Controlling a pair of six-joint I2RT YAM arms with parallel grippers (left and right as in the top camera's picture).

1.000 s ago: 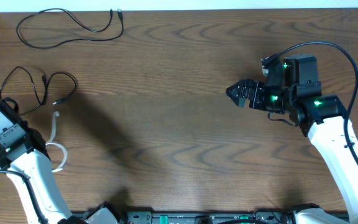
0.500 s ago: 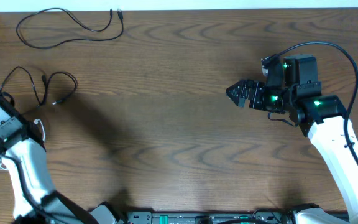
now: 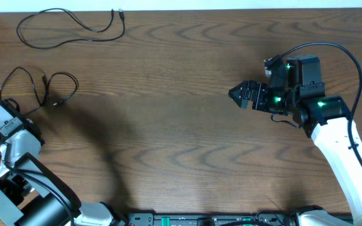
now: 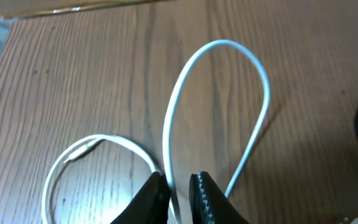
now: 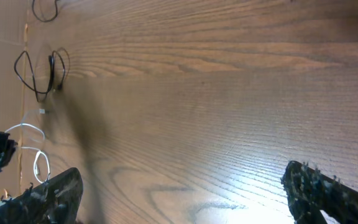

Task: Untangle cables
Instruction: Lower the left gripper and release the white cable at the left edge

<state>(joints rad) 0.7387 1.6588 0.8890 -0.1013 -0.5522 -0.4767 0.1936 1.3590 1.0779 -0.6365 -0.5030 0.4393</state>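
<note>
The left arm (image 3: 19, 149) and the right arm (image 3: 335, 141) have white, rounded shells. The right one ends in a black, boxy wrist (image 3: 303, 75) with small green lights (image 3: 288, 65), and a thick black cable (image 3: 349, 55) loops from it. The right gripper (image 3: 236, 93) is black with toothed jaws. The left gripper (image 4: 179, 186) is black too, with ridged jaws.

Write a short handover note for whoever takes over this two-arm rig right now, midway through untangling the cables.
The left gripper is low at the table's left edge, its fingers close around the thin white cable; whether it is pinched is unclear.
The right gripper is open and empty, over the right half of the brown wooden table.
One thin black cable lies looped at the far left corner. The other black cable lies loosely looped nearer the left arm. The white one curls beside the left gripper.
Done: no bundle shows; the three seem apart.
To do: probably let go of the white cable and pull back.
</note>
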